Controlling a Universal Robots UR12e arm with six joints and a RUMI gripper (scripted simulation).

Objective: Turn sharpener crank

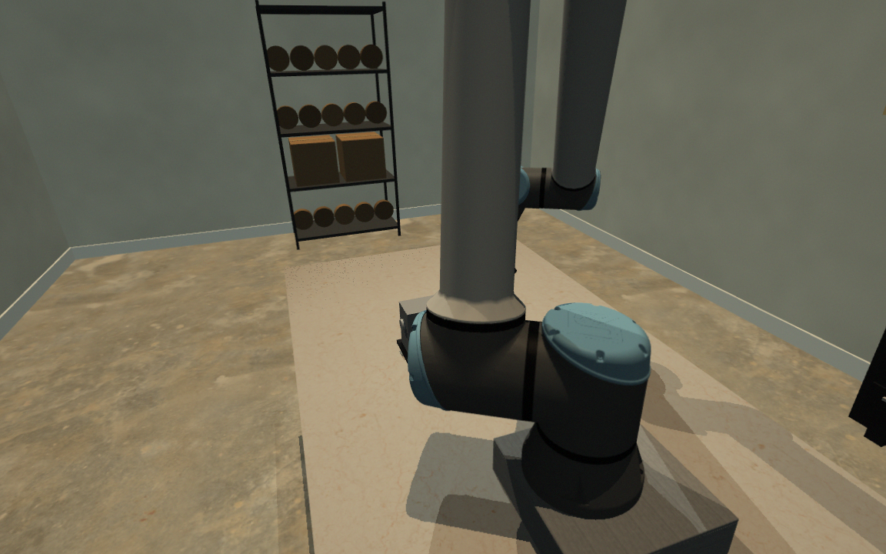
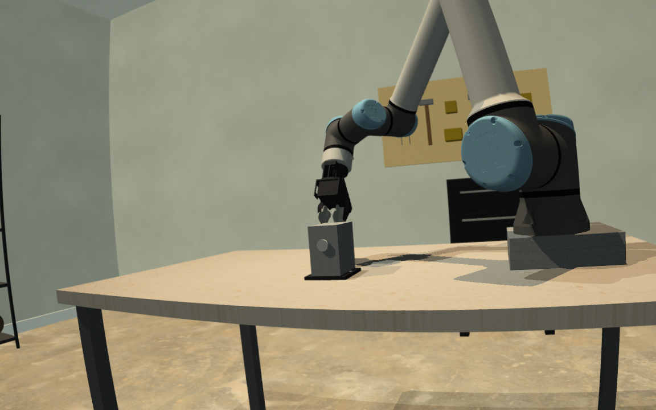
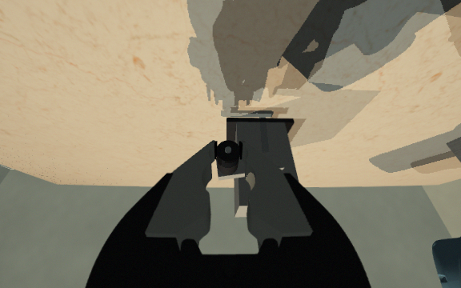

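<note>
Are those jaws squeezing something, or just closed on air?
Squeezing something: in the wrist view the gripper has its jaws pressed on either side of the sharpener's dark round crank knob.

Gripper (image 2: 332,216) down at top rear of grey sharpener (image 2: 330,249) on table (image 2: 396,300).

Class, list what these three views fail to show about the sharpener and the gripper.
- Top view: the arm's shoulder hides the gripper and nearly all the sharpener.
- Exterior view: the sharpener hides the crank; only its far side shows.
- Wrist view: the gripper clamps the dark crank knob, its fingers covering the crank arm.
</note>
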